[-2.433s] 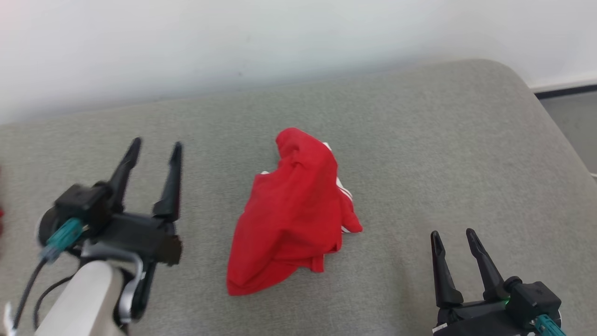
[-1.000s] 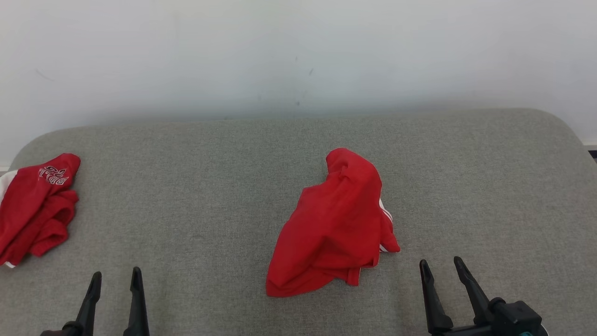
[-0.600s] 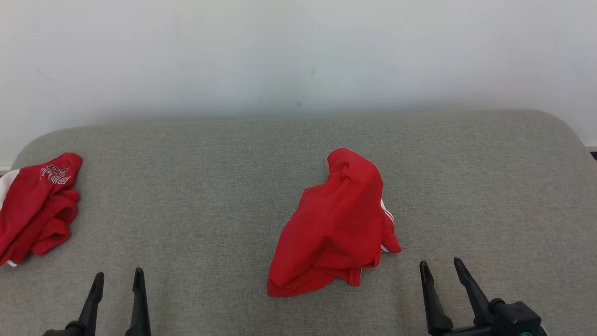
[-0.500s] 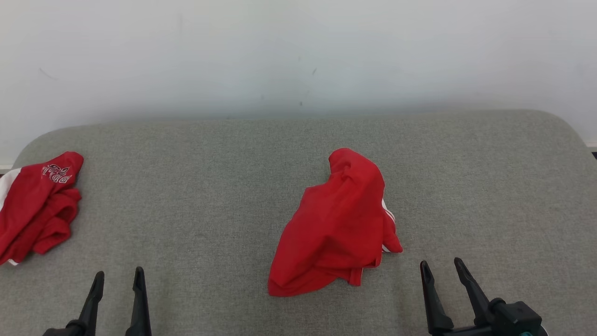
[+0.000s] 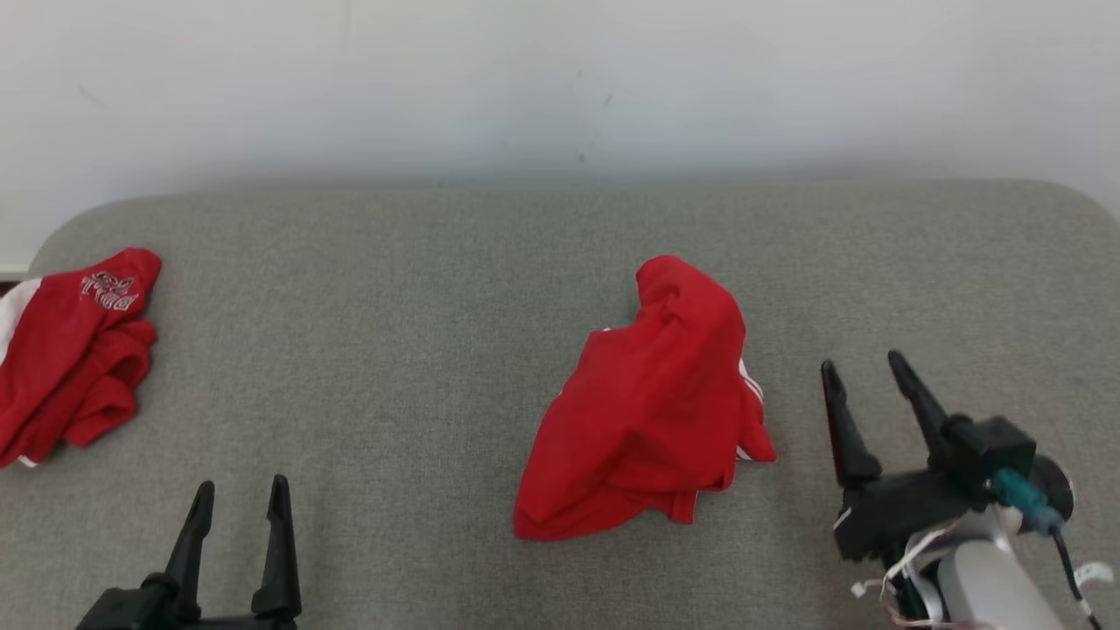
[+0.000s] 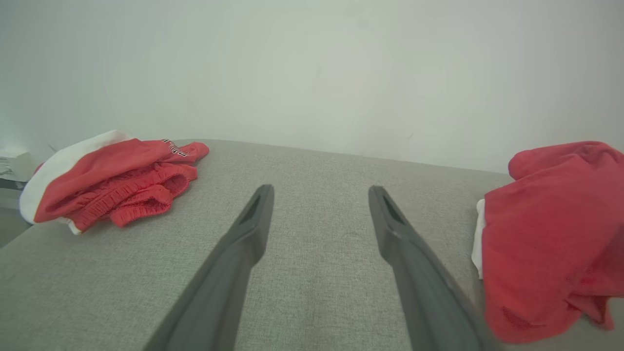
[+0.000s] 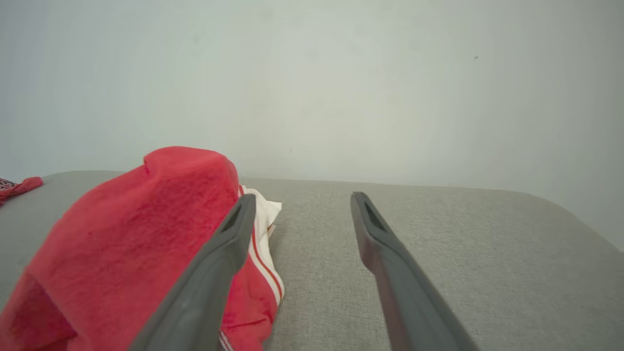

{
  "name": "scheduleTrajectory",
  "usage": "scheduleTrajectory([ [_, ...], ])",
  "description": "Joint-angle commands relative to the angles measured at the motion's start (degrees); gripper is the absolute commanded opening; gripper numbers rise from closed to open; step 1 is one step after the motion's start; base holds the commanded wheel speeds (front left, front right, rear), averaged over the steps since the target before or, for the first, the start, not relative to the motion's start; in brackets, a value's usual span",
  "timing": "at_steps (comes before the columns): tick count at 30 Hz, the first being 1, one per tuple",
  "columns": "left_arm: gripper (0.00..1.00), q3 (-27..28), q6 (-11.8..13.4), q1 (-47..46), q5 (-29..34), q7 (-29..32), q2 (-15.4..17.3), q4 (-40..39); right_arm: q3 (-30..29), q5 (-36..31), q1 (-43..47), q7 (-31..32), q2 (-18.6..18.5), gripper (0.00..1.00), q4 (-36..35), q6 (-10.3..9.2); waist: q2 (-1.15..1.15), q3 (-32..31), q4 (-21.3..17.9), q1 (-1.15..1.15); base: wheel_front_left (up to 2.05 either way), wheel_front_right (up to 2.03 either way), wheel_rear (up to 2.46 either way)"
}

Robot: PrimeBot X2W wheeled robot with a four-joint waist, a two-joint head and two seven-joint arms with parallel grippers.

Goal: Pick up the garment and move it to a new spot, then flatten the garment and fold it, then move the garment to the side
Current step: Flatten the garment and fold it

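Note:
A crumpled red garment [image 5: 652, 402] with white side stripes lies heaped right of the middle of the grey cushioned surface [image 5: 394, 350]. It appears at the right in the left wrist view [image 6: 546, 234] and at the left in the right wrist view [image 7: 131, 234]. My right gripper [image 5: 861, 360] stands open just right of the heap, and its left finger [image 7: 214, 273] overlaps the cloth's edge in its own view [image 7: 303, 195]. Whether it touches the cloth I cannot tell. My left gripper [image 5: 243, 483] is open and holds nothing at the lower left [image 6: 320, 187], well apart from the garment.
A second red garment [image 5: 74, 350] with white lettering and a white band lies bunched at the far left edge [image 6: 117, 180]. A white wall [image 5: 560, 87] rises behind the surface. The surface's back corners are rounded.
My right gripper has advanced from the near edge to beside the garment's right side, its forearm now in view. The head camera has shifted slightly. The garment has stayed put, and the left gripper has moved back and down.

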Motion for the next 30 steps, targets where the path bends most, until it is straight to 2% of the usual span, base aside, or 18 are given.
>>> scheduleTrajectory([
  [1,1.00,-0.1,-0.2,-0.9,-0.3,-0.1,-0.2,0.3,0.1,0.0,-2.1,0.2,-0.8,1.00,1.6,-0.12,0.00,1.9,1.5,0.00,0.00,0.00,0.00],
  [9,1.00,-1.0,-0.7,-4.3,-1.1,-0.1,-0.3,1.8,4.0,0.5,-11.7,1.5,-3.2,1.00,16.1,-0.12,0.00,5.9,4.0,0.00,0.00,0.00,0.00],
  [16,1.00,-1.7,-0.8,-6.1,-1.4,-0.1,-0.5,3.0,9.4,3.0,-15.8,0.8,-2.2,1.00,28.0,-0.12,0.00,6.9,5.0,0.00,0.00,0.00,0.00],
  [21,1.00,-2.0,-0.8,-6.4,-1.5,-0.1,-0.6,3.5,11.9,5.1,-17.5,-0.2,-1.0,1.00,33.8,-0.12,0.00,6.9,5.4,0.00,0.00,0.00,0.00],
  [22,1.00,-2.0,-0.8,-6.4,-1.5,-0.1,-0.6,3.5,12.5,5.7,-17.8,-0.2,-0.7,0.95,34.8,-0.12,0.00,6.9,5.4,0.00,0.00,0.00,0.00],
  [23,1.00,-2.1,-0.8,-6.4,-1.5,-0.1,-0.6,3.6,13.1,6.3,-18.0,-0.3,-0.5,0.38,35.7,-0.12,0.00,6.8,5.5,0.00,0.00,0.00,0.00],
  [24,1.00,-2.2,-0.8,-6.3,-1.5,-0.1,-0.6,3.7,13.6,6.9,-18.3,-0.4,-0.4,0.00,36.3,-0.12,0.00,6.7,5.5,0.00,0.00,0.00,0.00],
  [30,1.00,-1.3,-0.8,-5.2,-1.4,-0.1,-0.5,3.9,14.1,9.4,-20.2,-1.5,-2.4,0.00,37.1,-0.12,0.00,5.4,4.5,0.00,0.00,0.00,0.00],
])
